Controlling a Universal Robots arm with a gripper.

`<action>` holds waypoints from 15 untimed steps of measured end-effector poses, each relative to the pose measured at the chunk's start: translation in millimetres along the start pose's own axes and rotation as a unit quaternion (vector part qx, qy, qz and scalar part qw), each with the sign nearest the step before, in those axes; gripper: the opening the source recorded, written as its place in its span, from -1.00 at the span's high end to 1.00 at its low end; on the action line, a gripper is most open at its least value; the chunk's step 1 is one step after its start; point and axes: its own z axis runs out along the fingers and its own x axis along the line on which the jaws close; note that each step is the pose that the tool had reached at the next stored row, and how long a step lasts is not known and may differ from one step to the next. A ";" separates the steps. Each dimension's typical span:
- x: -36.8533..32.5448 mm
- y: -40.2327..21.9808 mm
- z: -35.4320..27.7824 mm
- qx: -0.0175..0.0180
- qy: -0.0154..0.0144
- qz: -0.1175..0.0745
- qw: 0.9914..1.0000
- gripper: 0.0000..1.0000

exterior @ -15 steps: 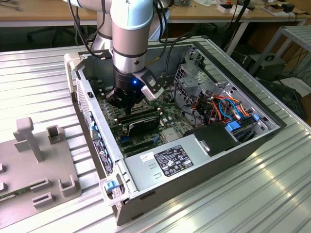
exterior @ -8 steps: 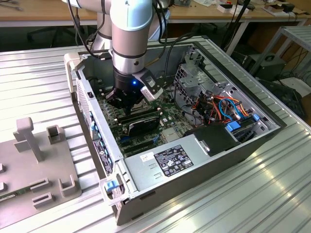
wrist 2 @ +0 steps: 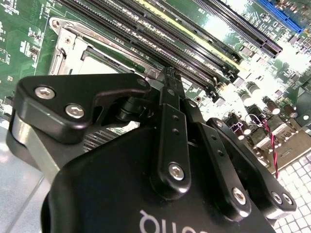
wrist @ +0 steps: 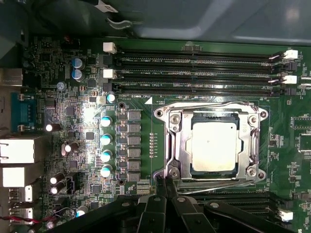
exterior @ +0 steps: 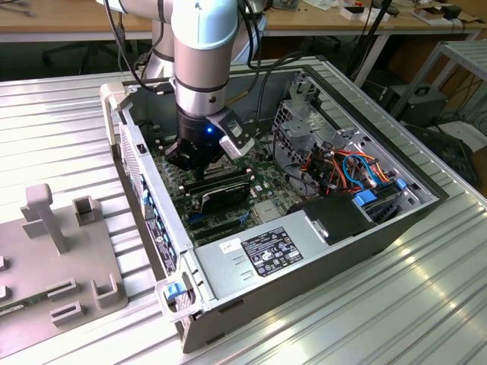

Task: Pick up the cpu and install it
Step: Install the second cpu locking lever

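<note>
- Two black fingertips (wrist: 163,180) of the gripper (wrist: 164,187) meet tip to tip in the first wrist view, pressed narrow with nothing between them; they sit at the edge of the socket frame (wrist: 172,145), just beside the cpu.
- In the second wrist view, the gripper (wrist 2: 167,80) shows as black linkage bars converging to one closed tip above the green motherboard (wrist 2: 24,43), with a corner of the socket frame (wrist 2: 65,46) just beyond it.
- Just past the fingertips, the cpu (wrist: 214,145) lies flat inside the socket frame, its dull silver top facing up, squared to the frame's opening and surrounded by the metal bracket on all sides.
- Beyond the socket, long black memory slots (wrist: 194,73) run in parallel rows across the motherboard (wrist: 63,97); a row of small capacitors (wrist: 105,145) stands to one side of the socket.
- In the exterior view, the gripper (exterior: 190,156) is lowered into the open computer case (exterior: 304,258), over the motherboard (exterior: 262,179).
- Nearer the camera in that view, a grey power supply (exterior: 259,255) fills the case's front corner, and a long black card (exterior: 221,192) lies just beside the gripper.
- Outside the case, a grey fixture (exterior: 53,251) rests on the ribbed metal table (exterior: 380,319), at the exterior view's left.
</note>
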 end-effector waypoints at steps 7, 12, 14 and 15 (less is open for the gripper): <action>0.3 1.4 0.5 0.000 0.000 0.000 1.000 0.79; 0.3 1.6 0.6 0.000 0.000 0.000 1.000 0.79; 0.5 2.0 0.8 0.000 0.000 0.000 1.000 0.79; 0.5 2.0 0.8 0.000 0.000 0.000 1.000 0.79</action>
